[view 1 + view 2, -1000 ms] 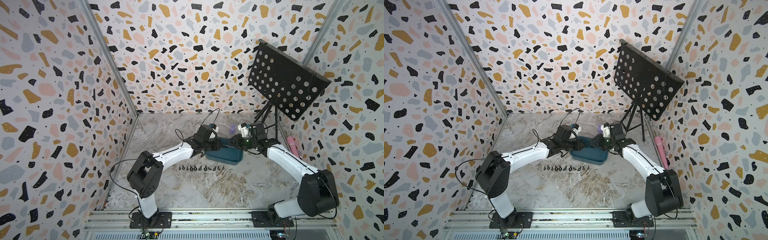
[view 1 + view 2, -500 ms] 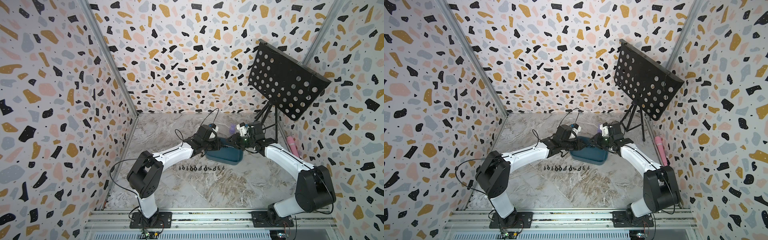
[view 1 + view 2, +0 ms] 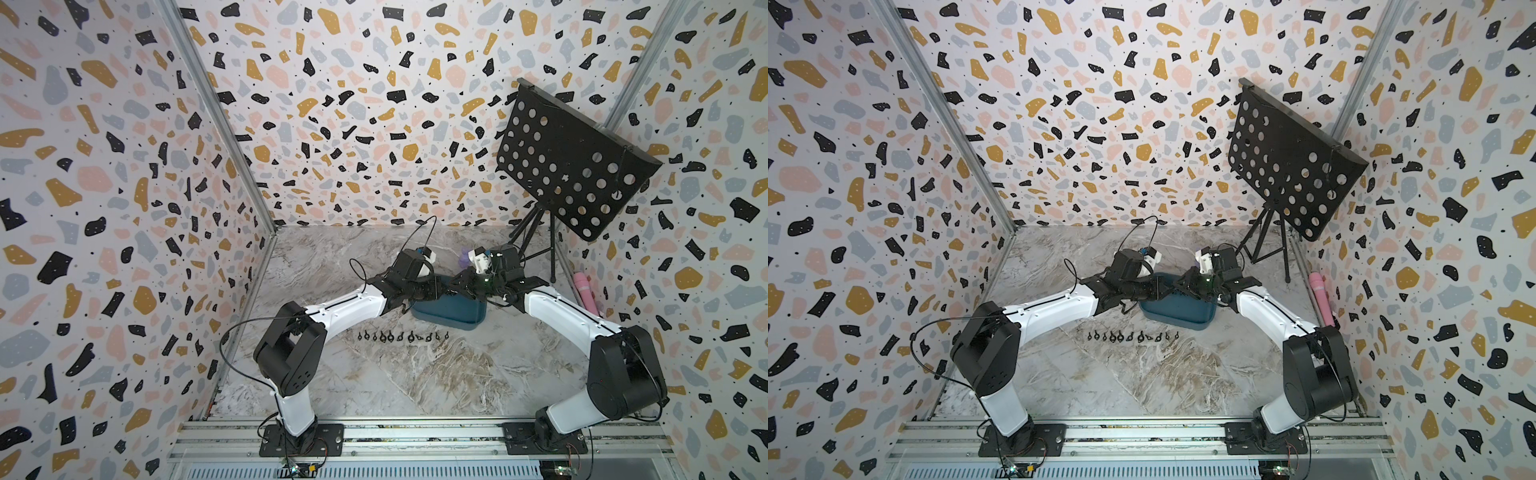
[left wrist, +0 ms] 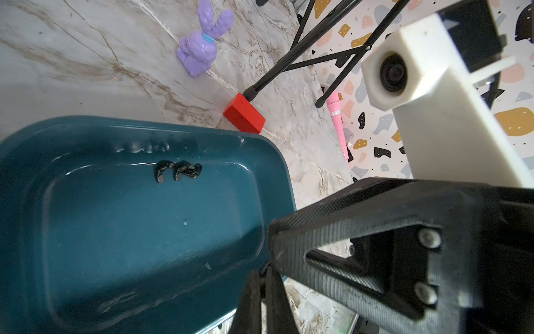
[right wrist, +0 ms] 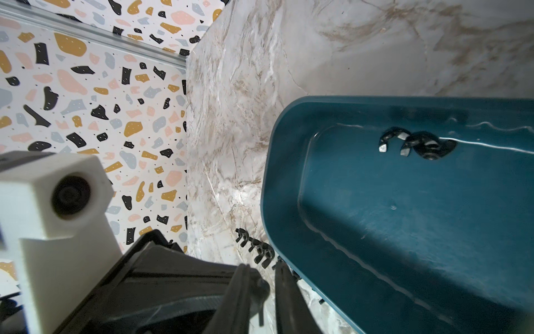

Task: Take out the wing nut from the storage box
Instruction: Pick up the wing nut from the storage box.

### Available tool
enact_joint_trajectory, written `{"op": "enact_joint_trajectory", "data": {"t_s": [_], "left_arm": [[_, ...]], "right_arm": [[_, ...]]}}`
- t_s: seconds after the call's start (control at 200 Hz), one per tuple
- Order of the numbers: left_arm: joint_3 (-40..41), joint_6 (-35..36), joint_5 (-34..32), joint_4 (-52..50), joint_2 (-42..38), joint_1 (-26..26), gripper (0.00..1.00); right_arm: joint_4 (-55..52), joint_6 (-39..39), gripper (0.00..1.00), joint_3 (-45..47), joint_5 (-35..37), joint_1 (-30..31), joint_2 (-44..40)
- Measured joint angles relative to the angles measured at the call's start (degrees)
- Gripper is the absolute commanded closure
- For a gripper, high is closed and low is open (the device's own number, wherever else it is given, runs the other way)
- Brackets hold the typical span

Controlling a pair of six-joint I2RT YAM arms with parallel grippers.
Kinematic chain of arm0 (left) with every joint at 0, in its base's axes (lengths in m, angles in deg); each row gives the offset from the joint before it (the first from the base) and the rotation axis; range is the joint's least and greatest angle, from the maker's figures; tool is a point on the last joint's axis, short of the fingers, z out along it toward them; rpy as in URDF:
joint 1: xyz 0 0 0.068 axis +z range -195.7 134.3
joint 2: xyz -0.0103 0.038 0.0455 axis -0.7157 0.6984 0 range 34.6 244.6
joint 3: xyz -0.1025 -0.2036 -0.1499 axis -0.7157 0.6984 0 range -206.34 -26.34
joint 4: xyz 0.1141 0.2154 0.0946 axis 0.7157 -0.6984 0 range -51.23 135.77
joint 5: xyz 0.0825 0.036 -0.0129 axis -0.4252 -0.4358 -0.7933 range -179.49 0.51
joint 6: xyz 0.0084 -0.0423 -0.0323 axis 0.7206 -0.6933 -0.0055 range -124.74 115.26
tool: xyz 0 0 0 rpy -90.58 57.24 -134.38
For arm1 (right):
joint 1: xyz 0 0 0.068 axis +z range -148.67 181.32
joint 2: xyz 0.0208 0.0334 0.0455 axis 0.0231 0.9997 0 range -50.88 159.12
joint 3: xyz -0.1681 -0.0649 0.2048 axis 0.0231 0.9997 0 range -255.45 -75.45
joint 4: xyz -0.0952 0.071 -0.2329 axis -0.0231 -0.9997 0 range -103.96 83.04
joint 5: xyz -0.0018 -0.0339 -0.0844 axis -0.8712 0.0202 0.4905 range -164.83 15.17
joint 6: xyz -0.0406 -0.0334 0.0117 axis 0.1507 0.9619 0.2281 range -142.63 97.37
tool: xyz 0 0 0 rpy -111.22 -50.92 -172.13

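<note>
The teal storage box [image 3: 449, 316] [image 3: 1177, 319] sits mid-table, with both grippers meeting over its far edge. Two black wing nuts [image 4: 179, 170] [image 5: 419, 143] lie against its inner wall [image 4: 115, 123] [image 5: 268, 162]. My left gripper [image 3: 444, 289] [image 3: 1160, 289] [image 4: 262, 269] is shut, and a small dark wing nut [image 5: 261, 287] sticks out at its tip. That nut sits between the jaws of my right gripper [image 3: 459, 283] [image 3: 1179, 284] [image 5: 262, 264]. It lies near one finger, with a gap to the other.
Several wing nuts lie in a row [image 3: 401, 336] [image 3: 1131, 336] on the marble in front of the box. Behind it are a purple bunny [image 4: 202, 43] and a red block [image 4: 244, 117]. A black music stand [image 3: 573, 166] and a pink tube [image 3: 584, 291] stand at the right.
My right gripper has shifted a little left toward the left gripper's tip, and its jaws have narrowed. The left arm has stayed put.
</note>
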Motion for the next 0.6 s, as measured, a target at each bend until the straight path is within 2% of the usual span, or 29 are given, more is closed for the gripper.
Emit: {"op": "enact_joint_trajectory", "data": {"t_s": [0.446,0.601], "left_arm": [[0.0,-2.7,0.5,-0.1,0.0,0.3,1.0],[0.0,-3.2,0.5,-0.1,0.0,0.3,1.0]], "right_arm": [[8.4,-7.5,0.81,3.9,0.2,0.7,0.0],[9.0,-8.5,0.91,4.3,0.8,0.7,0.0]]}}
